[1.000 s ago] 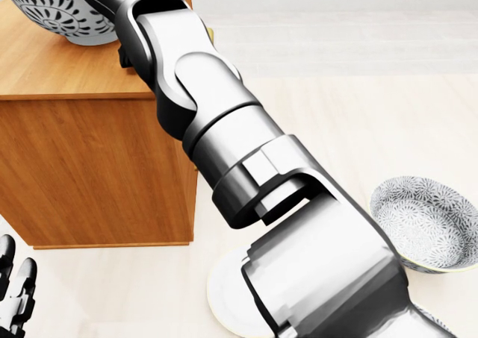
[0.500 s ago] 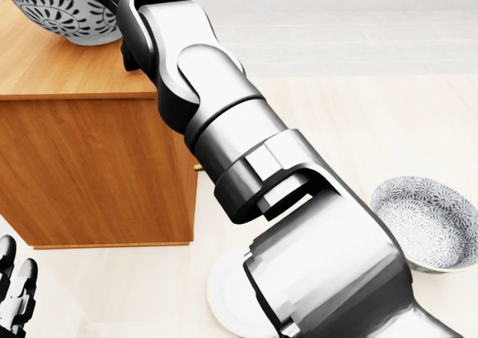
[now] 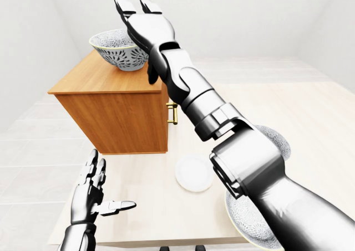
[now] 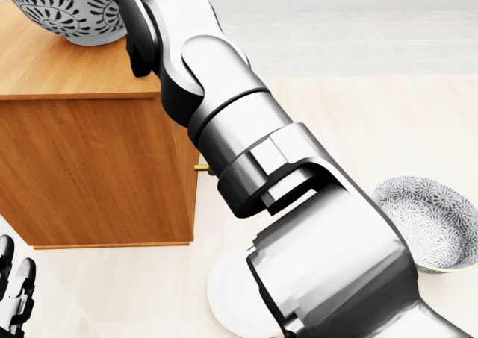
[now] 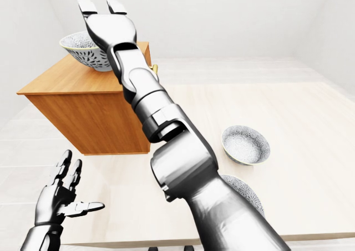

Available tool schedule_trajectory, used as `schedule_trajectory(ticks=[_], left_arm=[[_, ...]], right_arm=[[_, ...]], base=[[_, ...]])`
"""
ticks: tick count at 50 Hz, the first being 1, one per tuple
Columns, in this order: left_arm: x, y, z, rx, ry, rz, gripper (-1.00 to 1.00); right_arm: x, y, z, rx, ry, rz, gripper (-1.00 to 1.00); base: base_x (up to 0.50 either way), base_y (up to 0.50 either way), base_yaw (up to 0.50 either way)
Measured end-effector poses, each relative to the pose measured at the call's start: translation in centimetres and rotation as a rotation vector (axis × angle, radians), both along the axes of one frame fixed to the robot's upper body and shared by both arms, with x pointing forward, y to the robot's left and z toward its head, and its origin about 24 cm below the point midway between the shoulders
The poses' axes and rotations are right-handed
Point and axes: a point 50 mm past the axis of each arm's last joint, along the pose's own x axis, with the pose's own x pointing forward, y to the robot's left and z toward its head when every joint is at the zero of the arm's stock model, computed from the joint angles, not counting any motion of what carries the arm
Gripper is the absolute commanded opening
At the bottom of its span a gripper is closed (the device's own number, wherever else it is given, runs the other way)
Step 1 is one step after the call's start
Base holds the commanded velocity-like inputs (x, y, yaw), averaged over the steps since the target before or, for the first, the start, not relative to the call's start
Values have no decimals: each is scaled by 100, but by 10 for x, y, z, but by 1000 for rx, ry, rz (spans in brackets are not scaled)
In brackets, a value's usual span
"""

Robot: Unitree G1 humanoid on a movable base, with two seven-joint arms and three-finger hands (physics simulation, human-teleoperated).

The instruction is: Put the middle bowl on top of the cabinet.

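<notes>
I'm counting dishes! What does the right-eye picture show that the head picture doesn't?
Only the right-eye view: the right hand, fingers open, and a second table bowl, partly hidden. Only the head view: the white plate. Both: the cabinet, the patterned bowl on it, and the bowl at the right.

Matt wooden cabinet, glossy bowl

right arm: stretched up-left | right hand: fingers straight, apart | left hand: low, fingers spread
</notes>
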Motion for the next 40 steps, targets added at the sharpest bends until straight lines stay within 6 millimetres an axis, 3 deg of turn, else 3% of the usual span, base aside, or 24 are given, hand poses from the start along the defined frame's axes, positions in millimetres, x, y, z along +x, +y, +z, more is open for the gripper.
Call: schedule_trajectory(ticks=[20, 40], left_arm=[[-2, 0, 6, 12, -19, 3, 100], [-4, -3, 8, 20, -26, -4, 100]], right_arm=[[9, -18, 6, -8, 15, -52, 100], [18, -55, 35, -9, -22, -155, 100]], base=[[0, 0, 0], [0, 0, 0]])
